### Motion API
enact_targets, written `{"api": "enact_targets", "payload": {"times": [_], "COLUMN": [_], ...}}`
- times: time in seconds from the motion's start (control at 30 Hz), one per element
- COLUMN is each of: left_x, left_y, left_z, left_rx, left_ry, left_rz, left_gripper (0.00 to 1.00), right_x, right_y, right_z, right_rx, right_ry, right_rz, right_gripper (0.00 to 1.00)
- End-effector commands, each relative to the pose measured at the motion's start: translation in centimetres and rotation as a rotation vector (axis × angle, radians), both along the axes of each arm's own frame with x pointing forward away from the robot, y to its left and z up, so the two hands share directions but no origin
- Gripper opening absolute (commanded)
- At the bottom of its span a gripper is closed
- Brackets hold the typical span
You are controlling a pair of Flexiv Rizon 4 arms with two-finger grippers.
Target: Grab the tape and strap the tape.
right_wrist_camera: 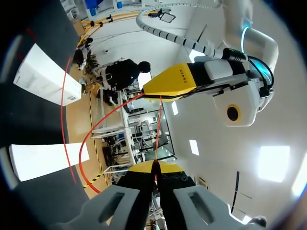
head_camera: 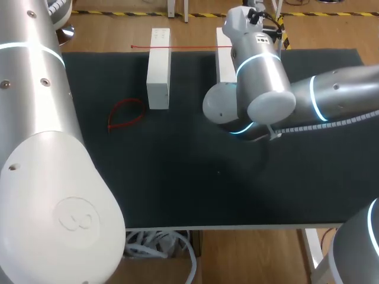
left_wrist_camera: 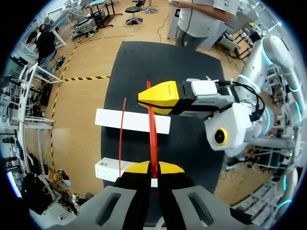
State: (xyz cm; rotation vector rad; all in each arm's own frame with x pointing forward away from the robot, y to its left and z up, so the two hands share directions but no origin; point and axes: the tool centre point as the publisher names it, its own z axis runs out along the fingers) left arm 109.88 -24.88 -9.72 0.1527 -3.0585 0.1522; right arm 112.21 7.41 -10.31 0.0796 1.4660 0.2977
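**Held tape** (left_wrist_camera: 153, 139), red, one. Part of it runs straight between the left gripper (left_wrist_camera: 153, 168) and the right gripper (right_wrist_camera: 156, 166) and the rest hangs in a curve, up above the table. Each gripper's yellow-tipped fingers are pinched together on it.

**Straight tape** (head_camera: 183, 46), red, one. It lies across the far ends of both blocks.

**Looped tape** (head_camera: 127, 101), red, one. It lies flat on the mat (head_camera: 177, 177), near the left block's left side and apart from it.

**White blocks**, two. The left block (head_camera: 159, 71) and the right block (head_camera: 224, 62) stand side by side with a gap between them, and both cross the mat's far edge. The right arm partly hides the right block.

**Mat**, black, one. It spreads broadly from the blocks to its near edge.
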Motion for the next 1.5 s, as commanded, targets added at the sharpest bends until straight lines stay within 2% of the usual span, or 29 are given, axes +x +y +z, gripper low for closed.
{"api": "enact_targets", "payload": {"times": [0.03, 1.13, 1.5], "left_x": [0.3, 0.3, 0.3], "left_y": [-0.2, -0.2, -0.2], "left_z": [0.3, 0.3, 0.3], "left_rx": [0.009, 0.009, 0.009], "left_ry": [0.007, 0.007, 0.007], "left_rz": [-0.001, -0.001, -0.001], "left_gripper": [0.00, 0.00, 0.00], "right_x": [-0.2, -0.9, -1.0], "right_y": [-0.1, 1.4, 1.8], "right_z": [0.4, 0.8, 0.7], "right_rx": [0.001, 0.007, 0.018], "right_ry": [0.009, -0.013, 0.004], "right_rz": [0.005, 0.034, 0.039], "right_gripper": [0.00, 0.00, 0.00]}}
